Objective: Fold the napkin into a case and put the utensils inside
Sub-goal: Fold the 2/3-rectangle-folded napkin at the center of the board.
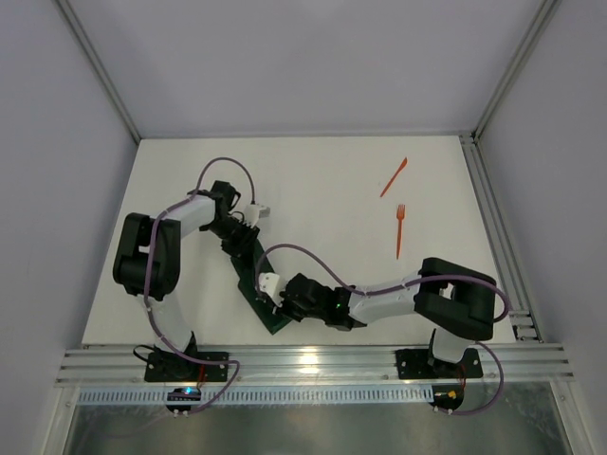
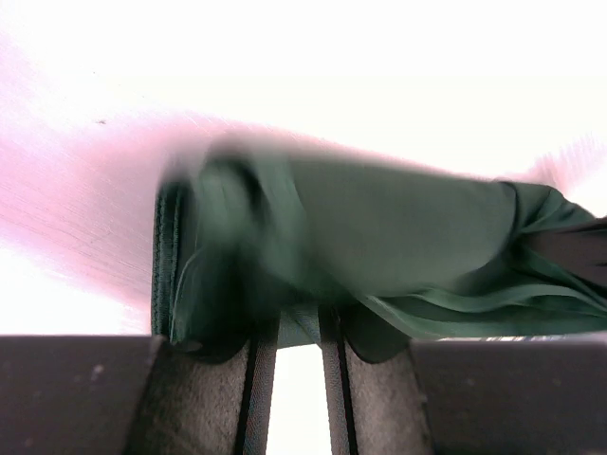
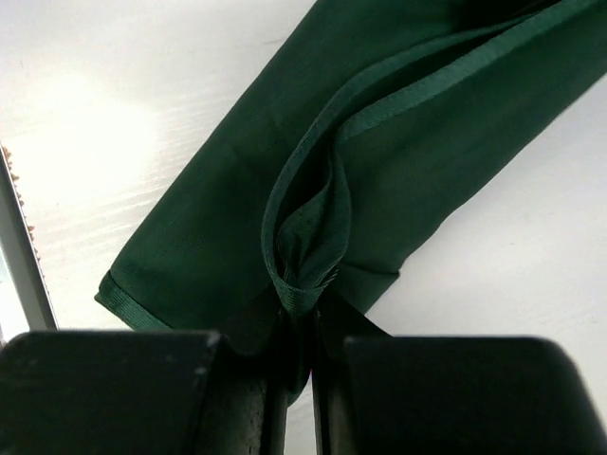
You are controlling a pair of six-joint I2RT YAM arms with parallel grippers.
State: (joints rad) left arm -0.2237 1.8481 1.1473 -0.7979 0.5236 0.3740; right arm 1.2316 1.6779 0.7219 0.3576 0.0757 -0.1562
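The dark green napkin (image 1: 248,275) lies folded into a narrow layered strip, running diagonally from mid-table toward the front edge. My left gripper (image 1: 248,234) is open at its far end; in the left wrist view the fingers (image 2: 299,332) stand narrowly apart with nothing gripped between their tips. At the near end, my right gripper (image 1: 283,305) is shut on a raised fold of the hem (image 3: 302,313), lifted off the strip (image 3: 218,190). Two orange utensils lie apart at the far right: a pointed knife (image 1: 394,177) and a fork (image 1: 399,230).
An aluminium rail (image 1: 303,365) runs along the table's front edge just in front of the napkin's near end. Another rail (image 1: 484,209) borders the right side, close to the fork. Grey walls close in the left, right and back.
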